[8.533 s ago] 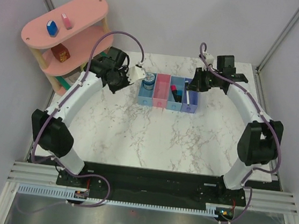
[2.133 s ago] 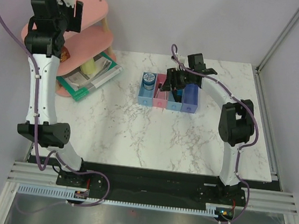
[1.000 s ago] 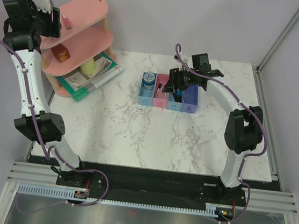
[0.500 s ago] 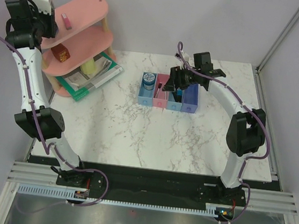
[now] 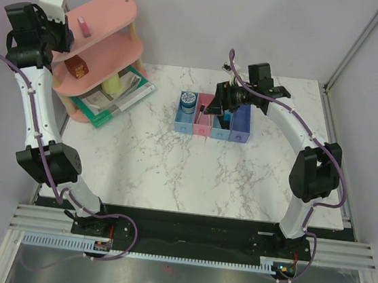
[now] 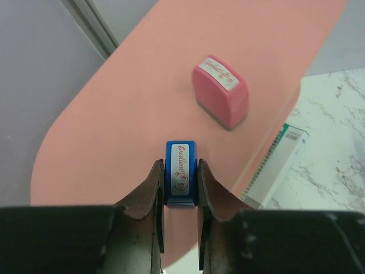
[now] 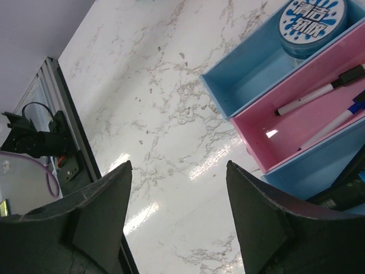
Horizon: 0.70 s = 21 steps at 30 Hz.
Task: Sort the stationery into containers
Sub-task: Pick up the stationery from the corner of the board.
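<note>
Blue eraser (image 6: 181, 173) tight inside left hand (image 6: 179, 166)

You have bright, even overhead light with soft, faint shadows. White glare patches sit on the marble surface (image 7: 142, 85) near the pink bin (image 7: 296, 137). Close up, the fingers (image 6: 149, 194) of your left pincer (image 6: 180, 164) look dark and soft-edged, while the blue eraser (image 6: 181, 174) between them reads sharp.

The left gripper (image 6: 180, 166) pinches the blue eraser (image 6: 181, 174) on the shelf (image 6: 120, 114), with the pink eraser (image 6: 221, 90) lying apart beyond it.
</note>
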Motion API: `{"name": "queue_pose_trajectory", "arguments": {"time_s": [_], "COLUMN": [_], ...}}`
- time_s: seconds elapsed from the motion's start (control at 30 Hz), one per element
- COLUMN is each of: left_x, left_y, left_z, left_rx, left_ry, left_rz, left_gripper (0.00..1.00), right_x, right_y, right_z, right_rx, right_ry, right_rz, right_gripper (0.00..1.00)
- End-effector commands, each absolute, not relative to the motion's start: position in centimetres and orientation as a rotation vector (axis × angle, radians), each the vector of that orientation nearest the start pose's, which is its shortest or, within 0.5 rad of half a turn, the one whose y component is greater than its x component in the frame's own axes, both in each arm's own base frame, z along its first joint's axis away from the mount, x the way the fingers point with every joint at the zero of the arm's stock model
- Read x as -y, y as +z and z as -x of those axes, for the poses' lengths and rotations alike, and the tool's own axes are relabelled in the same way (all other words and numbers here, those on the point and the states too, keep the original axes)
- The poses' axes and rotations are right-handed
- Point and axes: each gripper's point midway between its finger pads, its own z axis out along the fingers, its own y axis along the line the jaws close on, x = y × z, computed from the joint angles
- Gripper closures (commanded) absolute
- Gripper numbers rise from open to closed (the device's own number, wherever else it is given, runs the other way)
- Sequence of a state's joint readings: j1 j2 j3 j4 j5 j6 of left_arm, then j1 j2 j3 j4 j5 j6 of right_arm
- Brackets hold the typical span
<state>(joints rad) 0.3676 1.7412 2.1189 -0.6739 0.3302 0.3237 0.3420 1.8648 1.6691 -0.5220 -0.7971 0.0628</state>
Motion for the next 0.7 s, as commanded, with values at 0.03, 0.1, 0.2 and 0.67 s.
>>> {"name": "queue_pose_trajectory", "arguments": {"time_s": [0.03, 0.1, 0.2, 0.67], "left_x": [-9.9, -8.7, -6.9, 4.1], "left_y": [43.9, 44.0, 44.7, 43.0], "left_z": [-42.2, -41.0, -38.5, -28.1], "left_rx": [-1.795, -1.788, -1.749, -1.476], "left_ry": [0.128, 0.099, 0.098, -0.193], "left_rz": [-0.326, -0.383, -0.488, -0.972], "left_gripper": [0.98, 0.98, 0.98, 0.98], "right_x": [-28.2, -28.5, -28.7, -29.1], "right_y": [25.6, 26.3, 26.9, 32.2], "right_z": [-37.2, -36.8, -35.8, -34.5], "right_rx": [-2.051, -2.005, -2.001, -1.708], "right_ry": [1.260, 1.299, 1.368, 1.184], "right_rz": [0.851, 0.920, 0.948, 1.202], "right_gripper": [0.23, 0.23, 0.23, 0.22]}}
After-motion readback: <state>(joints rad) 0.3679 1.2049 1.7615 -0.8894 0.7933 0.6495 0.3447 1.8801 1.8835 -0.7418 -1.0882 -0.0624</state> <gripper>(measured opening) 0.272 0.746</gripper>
